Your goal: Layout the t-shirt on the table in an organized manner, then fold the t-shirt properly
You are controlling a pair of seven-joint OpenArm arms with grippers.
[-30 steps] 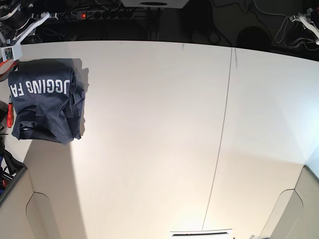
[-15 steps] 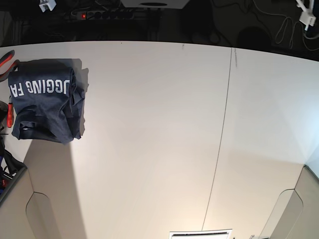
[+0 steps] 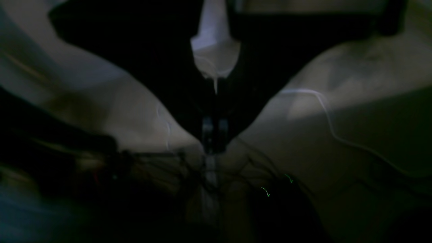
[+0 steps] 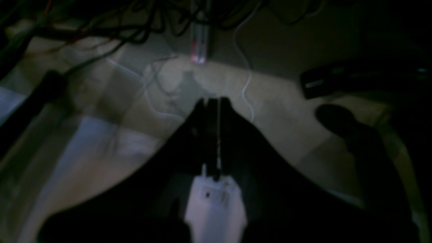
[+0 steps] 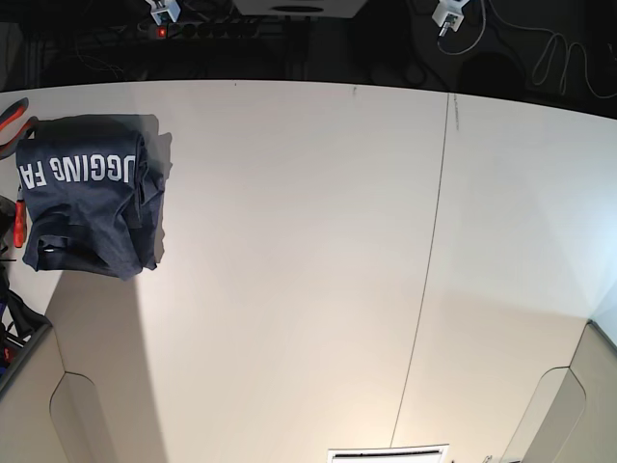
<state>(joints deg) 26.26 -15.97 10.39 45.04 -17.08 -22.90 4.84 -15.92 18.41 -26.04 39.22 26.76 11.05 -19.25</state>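
Note:
The t-shirt (image 5: 87, 198) lies folded in a compact bundle at the far left of the table (image 5: 308, 251), with white lettering on top. Nothing is touching it. Only small white parts of both arms show, beyond the table's far edge. My right gripper (image 5: 162, 12) is at the upper left and my left gripper (image 5: 448, 14) at the upper right. In the left wrist view, the left gripper (image 3: 213, 146) is shut on nothing over a dark floor with cables. In the right wrist view, the right gripper (image 4: 211, 103) has its jaws together and holds nothing.
Red-handled tools (image 5: 16, 220) lie at the table's left edge beside the shirt. A power strip (image 5: 207, 29) and loose cables (image 5: 554, 58) sit behind the far edge. A dark seam line (image 5: 429, 260) runs across the tabletop.
Both arms have swung inward along the far edge, the right arm from the upper left corner and the left arm from the upper right. The shirt has not moved.

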